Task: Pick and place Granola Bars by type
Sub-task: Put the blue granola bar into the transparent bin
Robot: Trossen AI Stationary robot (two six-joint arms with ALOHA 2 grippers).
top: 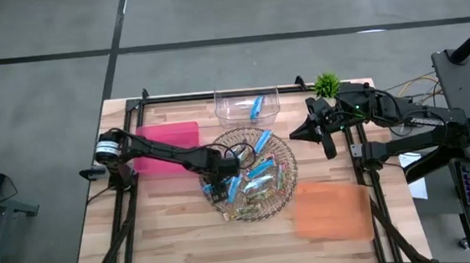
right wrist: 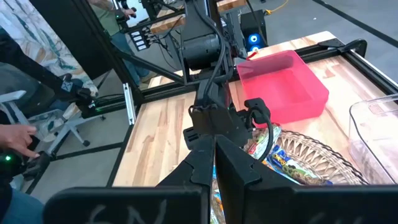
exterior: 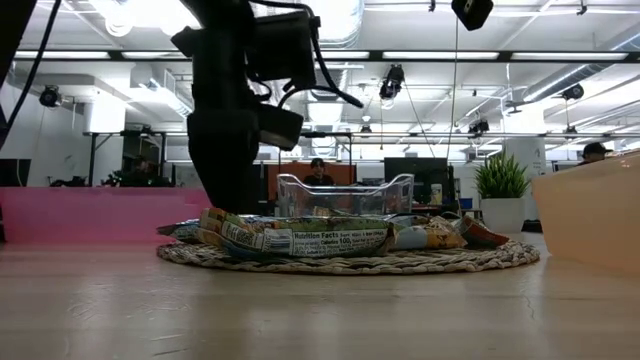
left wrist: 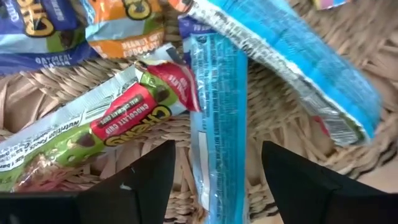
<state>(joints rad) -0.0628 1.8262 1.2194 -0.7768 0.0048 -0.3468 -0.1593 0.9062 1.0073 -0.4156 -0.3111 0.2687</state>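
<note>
Several wrapped granola bars lie heaped in the round wicker tray [top: 283, 157] at the table's middle. My left gripper [left wrist: 214, 180] is down in the tray's left part [top: 217, 187], pointing down, open. Its two fingers stand on either side of a bright blue bar [left wrist: 217, 124] that lies flat on the wicker. A green-and-red bar [left wrist: 93, 130] lies beside it, and a second blue bar [left wrist: 292, 62] overlaps its far end. One blue bar [top: 257, 107] lies in the clear bin [top: 247, 104]. My right gripper [right wrist: 214, 165] [top: 312, 130] waits shut above the table, right of the tray.
A pink bin [top: 167, 145] sits left of the tray and an orange bin [top: 334, 210] at its near right. A small green plant [top: 326, 82] stands at the far edge. In the low view the bars [exterior: 300, 238] hide the left fingertips.
</note>
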